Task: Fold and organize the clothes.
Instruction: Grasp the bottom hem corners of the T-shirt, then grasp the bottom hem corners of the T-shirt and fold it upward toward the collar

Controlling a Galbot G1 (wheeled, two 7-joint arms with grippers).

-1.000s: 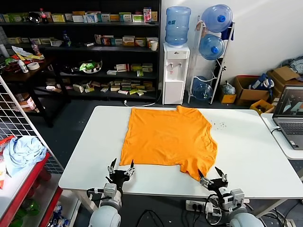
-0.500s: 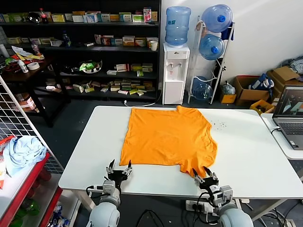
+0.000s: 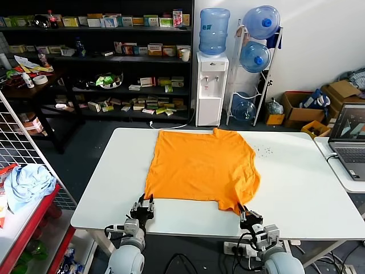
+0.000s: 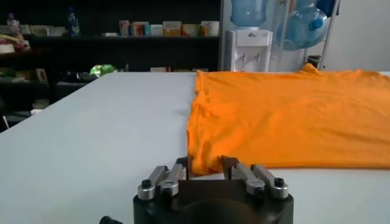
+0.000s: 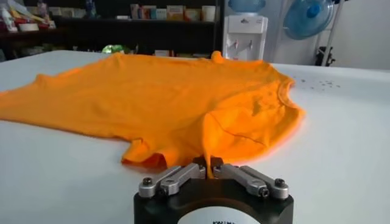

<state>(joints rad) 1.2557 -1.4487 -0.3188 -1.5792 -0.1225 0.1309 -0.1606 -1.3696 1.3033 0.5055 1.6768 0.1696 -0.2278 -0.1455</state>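
The orange T-shirt (image 3: 199, 165) lies spread flat on the white table (image 3: 296, 188), its near edge towards me. My left gripper (image 3: 144, 206) is at the shirt's near left corner. In the left wrist view (image 4: 206, 165) its fingers are drawn in round that bunched corner of the shirt (image 4: 292, 115), with cloth filling the narrow gap between them. My right gripper (image 3: 248, 216) is at the near right corner. In the right wrist view (image 5: 208, 165) it is shut on a thin pinch of the shirt (image 5: 170, 97) that rises from its fingertips.
A laptop (image 3: 351, 137) sits on a side table at the right. A red wire cart with a light blue cloth bundle (image 3: 25, 182) stands at the left. Shelves and a water dispenser (image 3: 211, 85) are behind the table. Bare tabletop flanks the shirt.
Both grippers have moved forward from the table's front edge onto the shirt's near corners and started to close from wide open. The right has closed; the left is still closing. The near right corner is slightly pulled up.
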